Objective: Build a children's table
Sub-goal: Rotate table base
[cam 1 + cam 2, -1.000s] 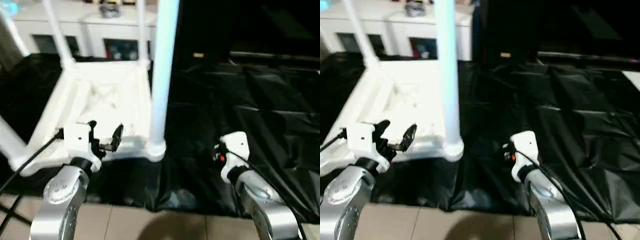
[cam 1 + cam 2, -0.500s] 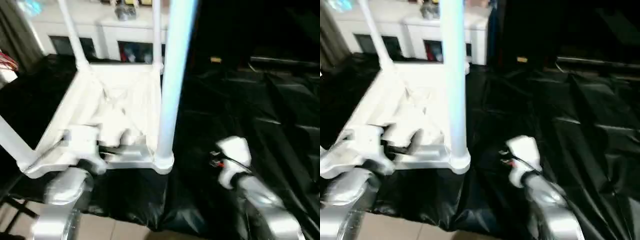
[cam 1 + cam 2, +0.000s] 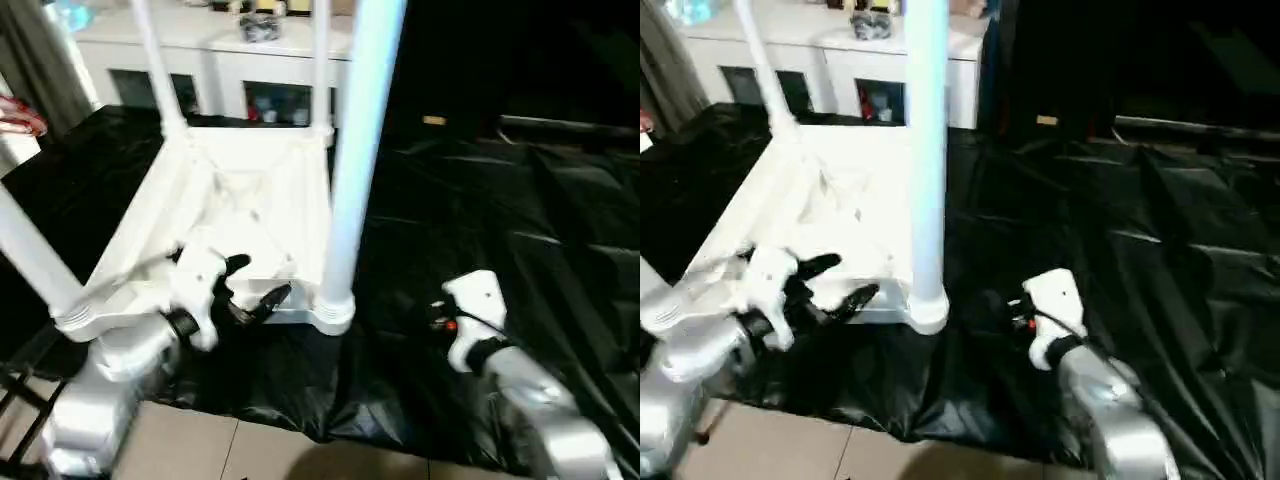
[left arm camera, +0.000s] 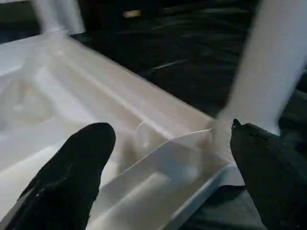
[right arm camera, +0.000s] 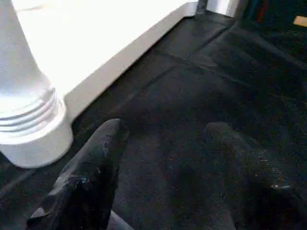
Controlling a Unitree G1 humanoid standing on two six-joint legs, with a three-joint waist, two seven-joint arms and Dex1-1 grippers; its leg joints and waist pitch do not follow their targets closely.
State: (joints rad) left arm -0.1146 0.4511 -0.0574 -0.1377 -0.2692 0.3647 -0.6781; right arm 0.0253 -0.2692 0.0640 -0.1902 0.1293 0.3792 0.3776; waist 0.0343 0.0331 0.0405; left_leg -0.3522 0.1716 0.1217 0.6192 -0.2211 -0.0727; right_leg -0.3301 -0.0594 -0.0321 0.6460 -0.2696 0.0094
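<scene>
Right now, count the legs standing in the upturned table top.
4: near right leg, beside the open left gripper; near left leg; far left leg; far right leg.

Both forearms are brushed silver tubes, rounded and jointed, each ending in a chunky white wrist housing. The left claw (image 3: 252,287) carries two blunt, matte black fingers (image 4: 72,177) with softly rounded tips. On the right claw (image 5: 163,177) the fingers are the same black, and its white housing shows a small red-orange spot with a thin dark cable running alongside.
</scene>
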